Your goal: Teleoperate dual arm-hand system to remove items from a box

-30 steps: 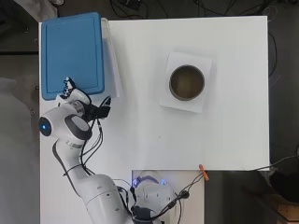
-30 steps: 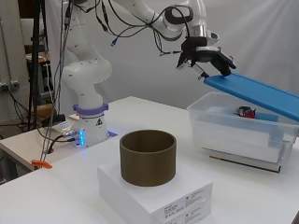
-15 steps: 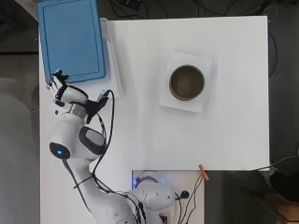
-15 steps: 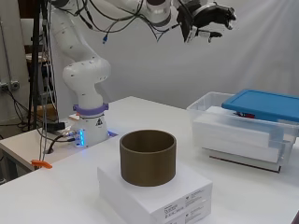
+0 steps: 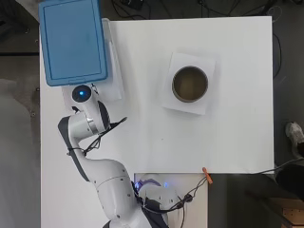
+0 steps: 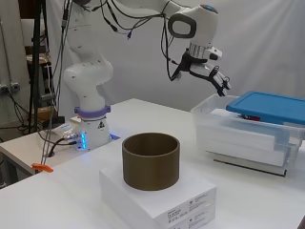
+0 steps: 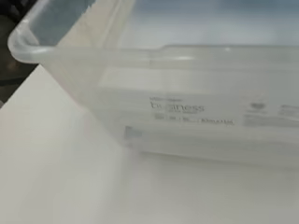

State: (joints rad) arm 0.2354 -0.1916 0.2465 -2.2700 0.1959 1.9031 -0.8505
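The hand (image 6: pixel 206 72), fingers straight and apart, holds nothing; the clear box (image 6: pixel 243 136) with blue lid (image 6: pixel 269 107) sits just below it

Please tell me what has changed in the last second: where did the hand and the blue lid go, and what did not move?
The hand let go of the blue lid, which now lies shifted on the clear box, partly past the table's edge. The hand rose, then came down near the box's open end; its fingers are relaxed and hold nothing. The brown cylinder and the white block beneath it stayed in place.
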